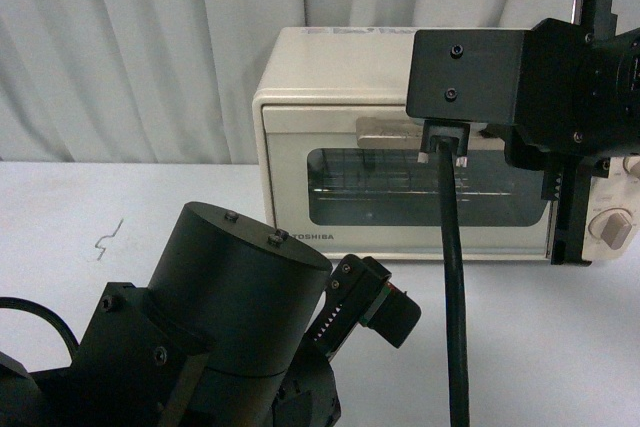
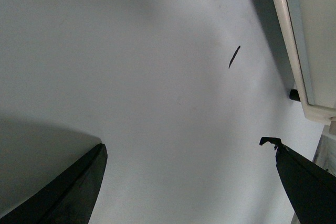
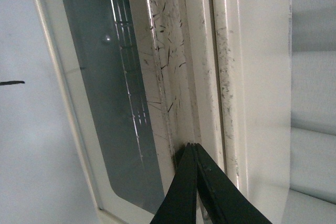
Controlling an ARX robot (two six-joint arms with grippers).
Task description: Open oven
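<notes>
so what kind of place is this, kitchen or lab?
Probably a staged lab bench, not a kitchen: a lone toaster oven on a plain white table, with a pale curtain behind.

Oven handle (image 1: 383, 130): front view shows only its left end; the rest is behind the right arm (image 1: 520, 77).
Oven knob (image 1: 612, 227): partly covered, cut by the frame edge.
Sticker (image 1: 350, 32): unreadable.
Right gripper (image 3: 192, 146): tips hidden from the front.

Black left gripper (image 2: 185, 143), jaws spread wide, hovers over a pale grey tabletop (image 2: 131, 51); ahead lie a short black mark (image 2: 234, 56) and a cream-white boxy oven (image 2: 315, 24).
</notes>
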